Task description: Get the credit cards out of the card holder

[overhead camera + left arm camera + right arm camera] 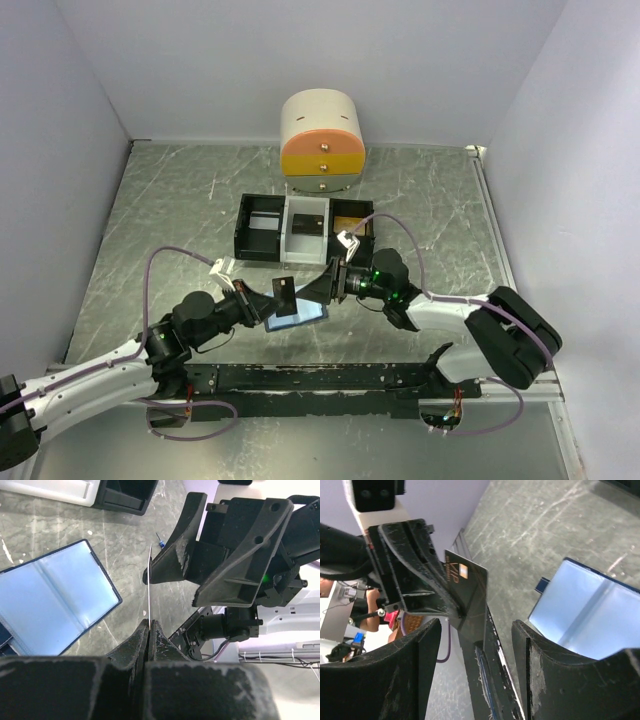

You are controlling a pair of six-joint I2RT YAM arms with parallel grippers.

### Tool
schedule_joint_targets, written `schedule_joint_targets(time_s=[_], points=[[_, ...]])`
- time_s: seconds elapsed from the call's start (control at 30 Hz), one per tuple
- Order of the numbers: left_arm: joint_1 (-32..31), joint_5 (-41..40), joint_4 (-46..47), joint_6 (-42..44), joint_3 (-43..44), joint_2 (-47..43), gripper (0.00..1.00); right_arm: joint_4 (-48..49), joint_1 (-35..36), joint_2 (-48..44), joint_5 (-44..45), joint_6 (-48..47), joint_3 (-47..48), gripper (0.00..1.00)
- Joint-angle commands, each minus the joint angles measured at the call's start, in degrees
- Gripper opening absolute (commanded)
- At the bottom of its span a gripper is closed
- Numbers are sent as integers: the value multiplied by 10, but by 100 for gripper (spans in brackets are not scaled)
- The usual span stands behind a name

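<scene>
We see the card holder (50,600) pale blue inside with a dark navy rim, and its clasp tab (542,585) is navy-black. The credit card (467,582) is dark brown-black with gold lettering and a small orange-and-white square. We read the left gripper (149,625) and the right gripper (476,625) as black, scuffed with pale grey scratches. The tray (258,254) is black at both ends and white in the middle, with a tan-gold patch (350,221) in its right compartment. The drawer unit (322,145) is cream on top, then orange, then yellow. The table (180,200) is grey-green, marbled with white streaks, and the cables (180,249) are lilac
</scene>
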Motion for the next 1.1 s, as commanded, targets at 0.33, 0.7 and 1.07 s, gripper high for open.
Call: schedule_joint_targets(time_s=[0.33, 0.7, 1.07], points=[[-3, 71, 128, 22, 7, -4, 7, -4, -1, -85, -45, -58, 22, 59], [-3, 88, 189, 14, -7, -15, 7, 30, 11, -75, -79, -39, 38, 56], [-3, 89, 176, 11, -12, -27, 7, 136, 18, -46, -91, 24, 30, 40]])
